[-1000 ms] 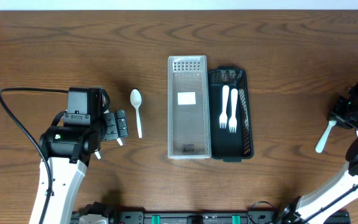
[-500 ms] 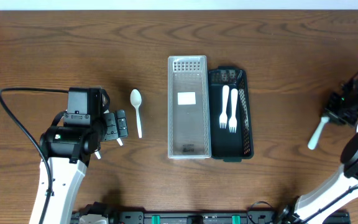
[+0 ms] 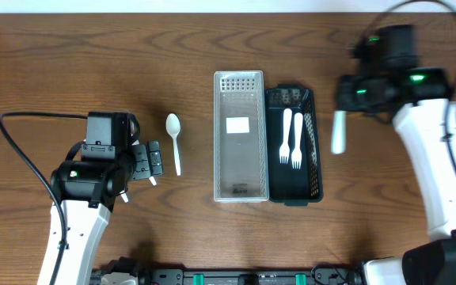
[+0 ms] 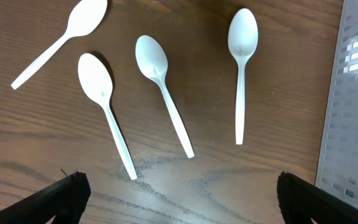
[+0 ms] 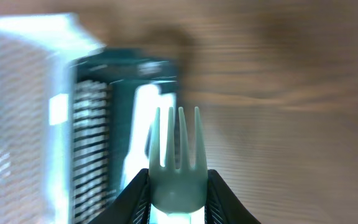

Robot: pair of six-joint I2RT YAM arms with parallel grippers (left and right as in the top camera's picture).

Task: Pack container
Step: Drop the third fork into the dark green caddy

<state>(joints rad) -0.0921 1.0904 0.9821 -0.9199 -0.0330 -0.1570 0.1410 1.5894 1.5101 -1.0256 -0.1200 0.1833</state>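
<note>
Right claw (image 5: pixel 178 196): clamped on a white fork (image 3: pixel 338 133). It grips the head, and the tines point away from it.
Fork: in the air just right of the black tray (image 3: pixel 317 150), about level with its middle. As I see it, it is not over the tray yet.
Black tray: two forks (image 3: pixel 286 134) lie inside it, side by side along its length.
Clear tray (image 3: pixel 217 134): touching the left wall of the black tray. I see only a pale label in it, no cutlery.
Left claw (image 3: pixel 150 162): fingers apart and holding nothing. It is well left of the black tray, beyond the clear tray.
Spoons (image 4: pixel 157 65): four lie on the worktop (image 3: pixel 54 63), also left of the clear tray. The overhead view shows one only; the left arm hides the rest.
Step, I think: bringing the third fork to the black tray.
Risk, early release: if the claw opens where it is now, the fork drops on the worktop right of the black tray.
Risk, too low: if the fork crosses low, the tines may knock the right wall and push the black tray against the clear one.
Risk, bad landing: if it comes down tilted or crosswise, the fork may rest on the two forks or stick out over the rim.
Risk, grip: the hold is only on the head, so a fast swing may turn the fork in the claw. The right wrist view is blurred, so I cannot judge how firm the hold is.
</note>
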